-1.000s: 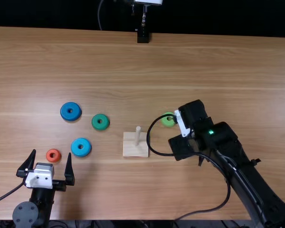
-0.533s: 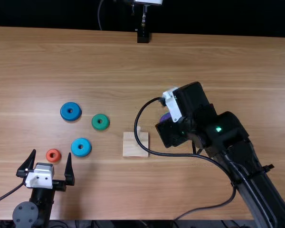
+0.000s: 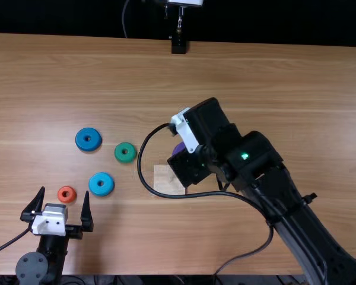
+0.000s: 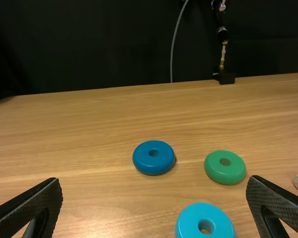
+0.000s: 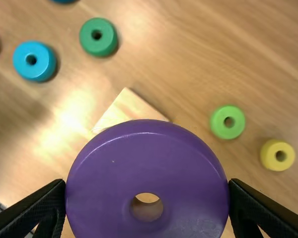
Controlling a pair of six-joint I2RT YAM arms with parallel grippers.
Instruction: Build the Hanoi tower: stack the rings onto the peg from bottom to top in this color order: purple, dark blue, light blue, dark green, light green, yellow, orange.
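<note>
Right gripper (image 3: 186, 130) clamped on purple ring (image 5: 149, 153), near wooden base (image 3: 165, 181); left gripper (image 3: 64, 192) apart, by worktop's (image 3: 285, 89) near edge.

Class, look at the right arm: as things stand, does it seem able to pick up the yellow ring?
Probably not: its pincer is closed on the purple ring, which it would likely have to release first. The yellow ring itself lies uncovered near the light green ring.
</note>
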